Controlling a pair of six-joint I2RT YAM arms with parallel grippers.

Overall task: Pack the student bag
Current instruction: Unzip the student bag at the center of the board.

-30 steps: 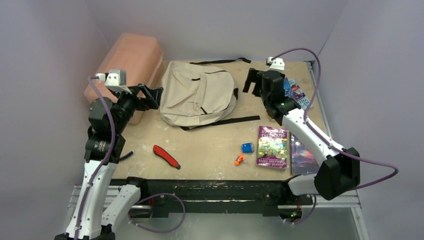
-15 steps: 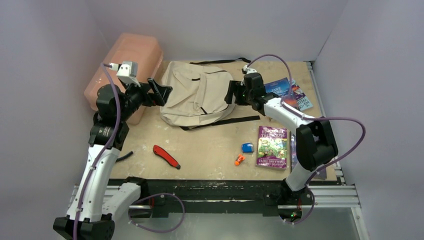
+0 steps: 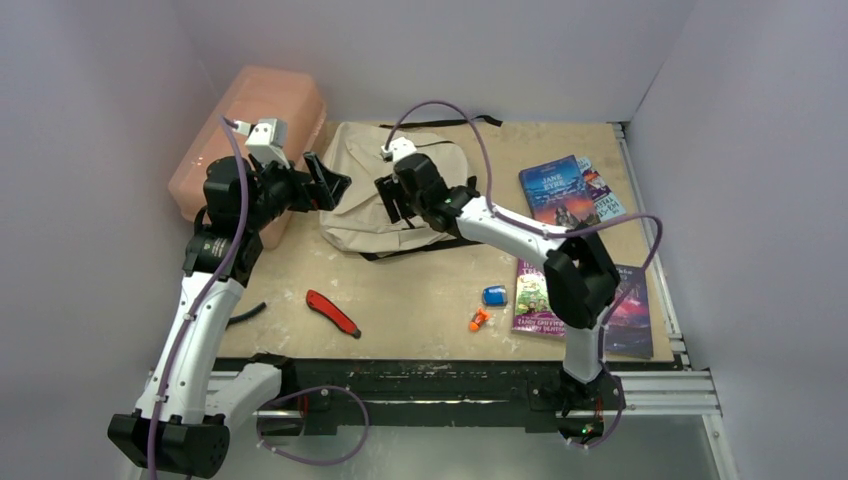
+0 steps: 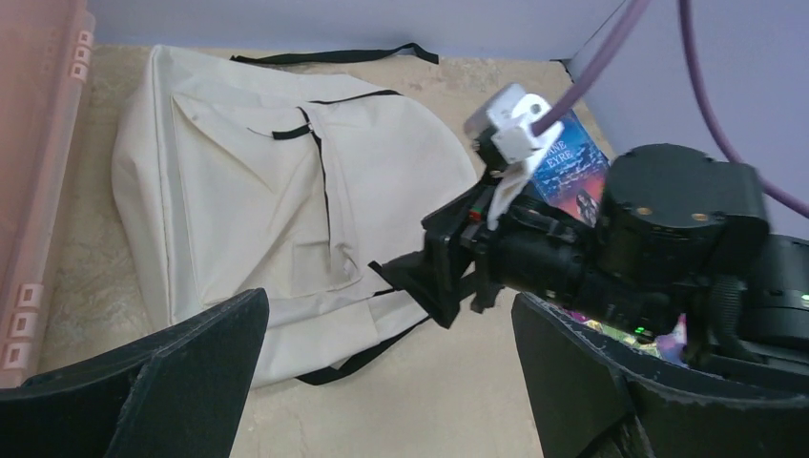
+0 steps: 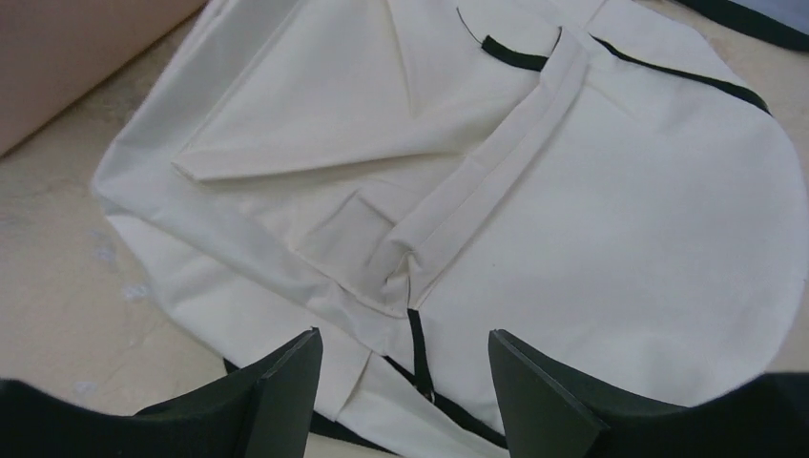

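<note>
The student bag (image 3: 362, 178) is a beige backpack with black trim, lying flat at the back middle of the table. It also shows in the left wrist view (image 4: 258, 191) and fills the right wrist view (image 5: 611, 219). My right gripper (image 3: 393, 205) is open and empty, and hovers over the bag's near edge. Between its fingertips (image 5: 405, 382) lies a thin black tab (image 5: 417, 348) at the foot of the front pocket. My left gripper (image 3: 330, 185) is open and empty, raised at the bag's left edge. The left wrist view (image 4: 391, 382) looks across at the right gripper.
A pink plastic box (image 3: 250, 120) stands at the back left. A red utility knife (image 3: 332, 312), a small blue item (image 3: 494, 295) and a small orange item (image 3: 479, 320) lie near the front. Four books (image 3: 555, 190) (image 3: 540, 295) (image 3: 630, 315) lie on the right.
My right arm has swung left from above the books to over the bag's near edge. My left gripper has moved slightly right and down toward the bag's left edge.
</note>
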